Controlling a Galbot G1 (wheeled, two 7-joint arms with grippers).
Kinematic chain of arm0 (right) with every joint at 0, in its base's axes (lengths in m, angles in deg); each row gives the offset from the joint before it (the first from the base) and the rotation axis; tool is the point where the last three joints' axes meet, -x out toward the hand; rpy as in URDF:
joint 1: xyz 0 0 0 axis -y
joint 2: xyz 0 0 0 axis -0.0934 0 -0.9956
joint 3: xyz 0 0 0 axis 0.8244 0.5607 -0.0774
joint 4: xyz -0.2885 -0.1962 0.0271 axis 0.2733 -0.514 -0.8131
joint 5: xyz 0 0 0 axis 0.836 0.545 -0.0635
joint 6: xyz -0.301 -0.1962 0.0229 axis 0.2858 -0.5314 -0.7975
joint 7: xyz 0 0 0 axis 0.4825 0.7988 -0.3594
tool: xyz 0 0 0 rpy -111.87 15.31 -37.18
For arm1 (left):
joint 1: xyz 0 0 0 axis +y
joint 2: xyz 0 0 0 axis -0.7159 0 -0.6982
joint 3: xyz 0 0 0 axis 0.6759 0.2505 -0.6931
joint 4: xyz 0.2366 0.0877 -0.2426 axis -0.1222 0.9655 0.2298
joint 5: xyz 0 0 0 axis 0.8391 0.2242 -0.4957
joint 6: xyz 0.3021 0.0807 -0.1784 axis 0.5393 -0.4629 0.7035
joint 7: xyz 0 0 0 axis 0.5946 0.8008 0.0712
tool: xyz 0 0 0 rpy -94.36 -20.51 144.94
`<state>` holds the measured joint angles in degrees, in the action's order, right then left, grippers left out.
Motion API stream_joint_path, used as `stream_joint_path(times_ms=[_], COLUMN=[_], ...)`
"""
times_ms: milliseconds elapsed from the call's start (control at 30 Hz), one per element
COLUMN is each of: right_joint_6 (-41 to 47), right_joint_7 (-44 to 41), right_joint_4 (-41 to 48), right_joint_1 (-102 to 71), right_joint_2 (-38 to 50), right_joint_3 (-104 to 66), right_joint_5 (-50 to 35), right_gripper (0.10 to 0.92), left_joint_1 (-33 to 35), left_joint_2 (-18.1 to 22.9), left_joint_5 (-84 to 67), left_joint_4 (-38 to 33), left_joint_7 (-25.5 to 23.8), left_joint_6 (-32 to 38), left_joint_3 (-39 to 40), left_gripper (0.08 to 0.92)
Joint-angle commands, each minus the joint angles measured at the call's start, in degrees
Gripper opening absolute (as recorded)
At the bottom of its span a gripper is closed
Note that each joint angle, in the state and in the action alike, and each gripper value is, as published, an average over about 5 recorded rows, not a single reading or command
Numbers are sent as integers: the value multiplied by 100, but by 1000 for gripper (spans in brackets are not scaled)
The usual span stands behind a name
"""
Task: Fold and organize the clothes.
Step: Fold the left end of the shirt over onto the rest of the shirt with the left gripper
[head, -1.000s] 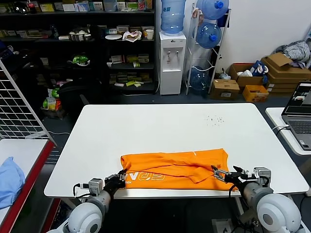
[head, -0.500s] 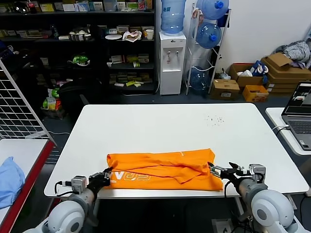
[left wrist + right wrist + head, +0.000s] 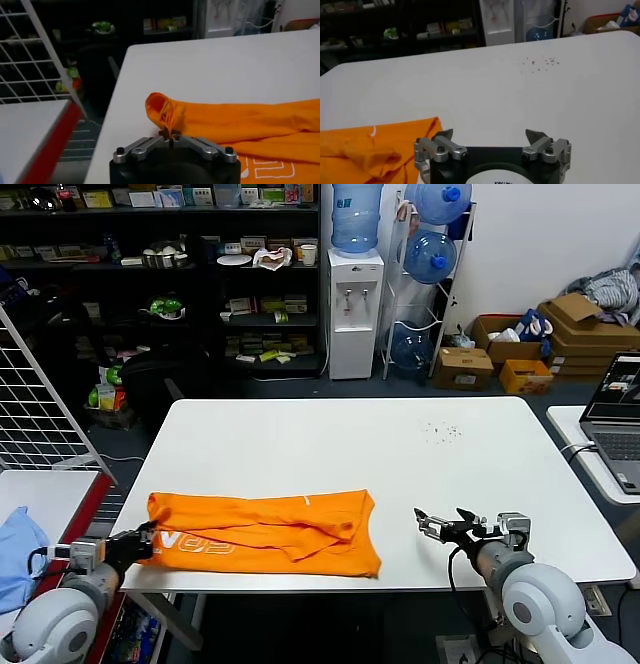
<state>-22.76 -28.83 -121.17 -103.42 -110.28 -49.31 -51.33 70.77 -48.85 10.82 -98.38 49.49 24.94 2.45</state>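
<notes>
The bright orange T-shirt [image 3: 265, 532] lies folded into a long band on the white table [image 3: 340, 444], near the front left, white lettering facing up by its left end. My left gripper [image 3: 148, 534] is shut on the shirt's left end, at the table's left edge; in the left wrist view the orange fabric [image 3: 225, 125] bunches into the closed jaws of my left gripper [image 3: 170, 136]. My right gripper [image 3: 432, 526] is open and empty on the table to the right of the shirt, apart from it. In the right wrist view my right gripper [image 3: 490, 135] has its jaws spread, and the shirt's corner [image 3: 375, 147] lies beside it.
A light blue cloth [image 3: 20, 554] lies on a side table with a red edge at the left. A wire rack [image 3: 40, 404] stands behind it. A laptop [image 3: 620, 414] sits on a table at the right. Small dark specks [image 3: 440, 431] dot the table's far right.
My left gripper has pulled the shirt well to the left along the front edge. My right gripper was by the shirt's right end and now stands open, apart from it.
</notes>
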Motion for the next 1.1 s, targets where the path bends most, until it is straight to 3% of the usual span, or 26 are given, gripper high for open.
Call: stream_joint_path(times_ms=[33, 167, 333, 467, 600, 833, 1100], right_joint_6=[-27, -30, -14, -4, -1, 5, 6], right_joint_7=[-59, -53, -4, 49, 92, 139, 144], right_joint_4=[57, 55, 79, 71, 43, 11, 35], right_joint_1=[75, 4, -65, -178, -309, -398, -337], right_joint_2=[-53, -136, -261, -349, -444, -517, -497], right_joint_3=[71, 47, 39, -32, -108, -179, -157], right_joint_5=[97, 210, 357, 436, 514, 550, 520], right_gripper=[921, 921, 921, 921, 921, 921, 921], left_joint_1=[721, 328, -1311, -2669, -3541, -4191, -4256], left_joint_2=[-517, -200, 742, 1378, 1891, 2513, 2689], left_joint_5=[143, -681, -2271, -2993, -3109, -3111, -3080], left_joint_4=[195, -623, -1782, -1768, -1350, -976, -924], left_joint_7=[5, 443, 1666, 2213, 2329, 2507, 2654], left_joint_6=[152, -94, -443, -489, -492, -488, -479], left_joint_3=[-869, -329, 1382, 2648, 3390, 4035, 4236], left_gripper=[104, 104, 104, 104, 104, 104, 104])
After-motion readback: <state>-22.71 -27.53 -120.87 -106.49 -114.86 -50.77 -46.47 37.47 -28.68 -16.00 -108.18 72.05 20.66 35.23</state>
